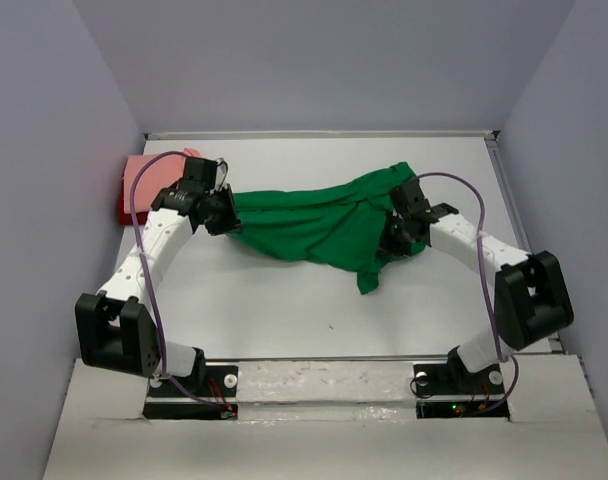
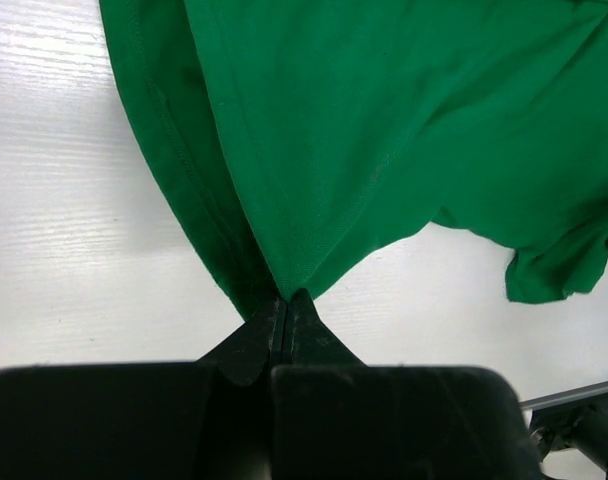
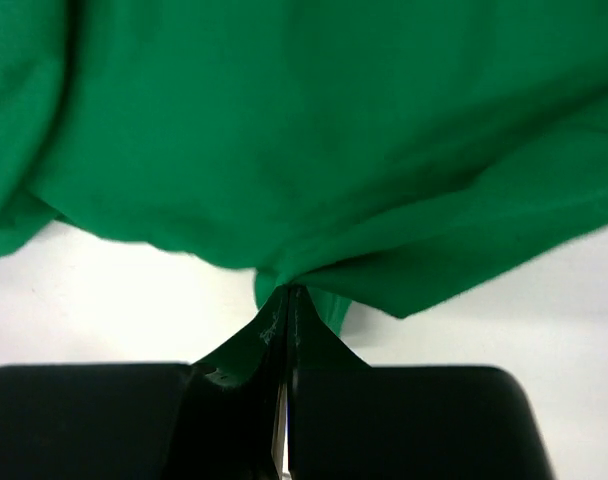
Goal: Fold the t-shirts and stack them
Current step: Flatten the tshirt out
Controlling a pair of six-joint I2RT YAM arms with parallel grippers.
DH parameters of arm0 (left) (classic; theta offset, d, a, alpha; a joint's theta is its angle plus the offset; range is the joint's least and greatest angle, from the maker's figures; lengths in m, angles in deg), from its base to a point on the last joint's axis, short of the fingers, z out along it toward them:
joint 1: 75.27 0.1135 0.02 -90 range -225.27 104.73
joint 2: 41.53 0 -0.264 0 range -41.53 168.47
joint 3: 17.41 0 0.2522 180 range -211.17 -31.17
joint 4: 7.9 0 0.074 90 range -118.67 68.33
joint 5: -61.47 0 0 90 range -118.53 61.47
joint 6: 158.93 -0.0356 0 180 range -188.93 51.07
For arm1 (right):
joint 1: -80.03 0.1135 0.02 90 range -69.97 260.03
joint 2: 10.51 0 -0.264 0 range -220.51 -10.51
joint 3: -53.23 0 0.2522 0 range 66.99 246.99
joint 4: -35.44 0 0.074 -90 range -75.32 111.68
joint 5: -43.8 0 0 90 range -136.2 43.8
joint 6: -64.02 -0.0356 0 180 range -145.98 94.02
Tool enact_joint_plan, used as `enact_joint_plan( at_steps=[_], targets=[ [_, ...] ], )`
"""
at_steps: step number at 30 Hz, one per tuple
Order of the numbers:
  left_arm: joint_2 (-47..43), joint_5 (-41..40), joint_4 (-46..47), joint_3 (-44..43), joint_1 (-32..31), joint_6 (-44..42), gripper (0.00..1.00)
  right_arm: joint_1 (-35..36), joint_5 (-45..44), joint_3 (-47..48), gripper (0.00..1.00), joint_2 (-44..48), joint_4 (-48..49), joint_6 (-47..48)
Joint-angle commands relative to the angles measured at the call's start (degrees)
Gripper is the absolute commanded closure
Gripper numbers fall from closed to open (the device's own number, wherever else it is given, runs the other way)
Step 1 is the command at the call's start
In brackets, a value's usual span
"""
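Green t-shirt (image 1: pixel 314 225) gripped at both ends, not folded yet; 2 others lie at 10 o'clock.
L hand (image 2: pixel 286 300) clamped on its 9 o'clock end, R hand (image 3: pixel 287 292) clamped on its 3 o'clock end. Cloth is bunched btwn them mid-bench (image 1: pixel 284 310), w/ a flap trailing toward 6. Salmon pink t-shirt (image 1: pixel 149 172) sits on dark red t-shirt (image 1: pixel 122 213) in the 10 o'clock corner, prob. the stack so far. Left to do, I'd judge: flatten, fold green, add it on top.
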Motion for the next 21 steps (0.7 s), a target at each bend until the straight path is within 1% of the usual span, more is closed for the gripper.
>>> enact_joint_plan(
  at_steps=[1, 3, 4, 5, 6, 7, 8, 9, 10, 14, 15, 18, 21],
  targets=[
    [-0.84, 0.95, 0.08, 0.92, -0.32, -0.88, 1.00, 0.59, -1.08, 12.05, 1.00, -8.69, -2.27, 6.58],
    [-0.84, 0.86, -0.01, 1.01, -0.32, -0.89, 1.00, 0.59, -0.20, 15.51, 1.00, -12.65, -3.07, 7.81],
    [-1.02, 1.38, -0.01, 1.01, -0.32, -1.06, 1.00, 0.59, 0.67, 17.44, 1.00, -16.93, -4.29, 9.03],
    [-0.93, 1.39, -0.27, 0.84, -0.32, -1.15, 1.00, 0.59, 1.12, 19.29, 0.91, -18.45, -4.65, 9.48],
    [-1.02, 1.30, -0.62, 0.66, -0.32, -1.32, 1.00, 0.59, 1.82, 21.31, 0.62, -19.77, -4.82, 10.09],
    [-1.11, 1.39, -0.54, 0.57, -0.32, -1.33, 1.00, 0.59, 1.91, 21.94, 0.49, -20.66, -4.82, 10.01],
    [-1.20, 1.39, -0.97, 0.48, -0.32, -1.50, 1.00, 0.59, 2.00, 21.68, 0.38, -20.84, -4.30, 10.10],
    [-1.37, 1.13, -0.98, 0.31, -0.32, -1.50, 1.00, 1.29, 1.83, 21.50, 0.35, -20.49, -3.69, 10.27],
    [-1.46, 1.30, -0.98, 0.39, -0.32, -1.59, 1.00, 1.29, 0.17, 21.15, 0.27, -19.79, -3.60, 10.36],
    [-0.85, 2.00, -0.89, 0.48, -0.32, -2.03, 1.00, 2.70, -0.64, 17.21, 0.24, -14.00, -4.30, 8.87],
    [-0.76, 2.18, -0.45, 0.66, -0.32, -1.94, 1.00, 2.70, -0.72, 15.89, 0.24, -10.85, -4.47, 8.17],
    [-0.32, 2.53, 0.25, 0.92, -0.40, -1.76, 1.00, 3.22, 0.85, 10.18, 0.25, -6.44, -3.95, 5.89],
    [0.38, 2.88, 0.43, 0.83, -0.49, -1.76, 1.00, 3.23, 2.70, 8.41, 0.25, -5.28, -3.33, 5.79]
  ],
)
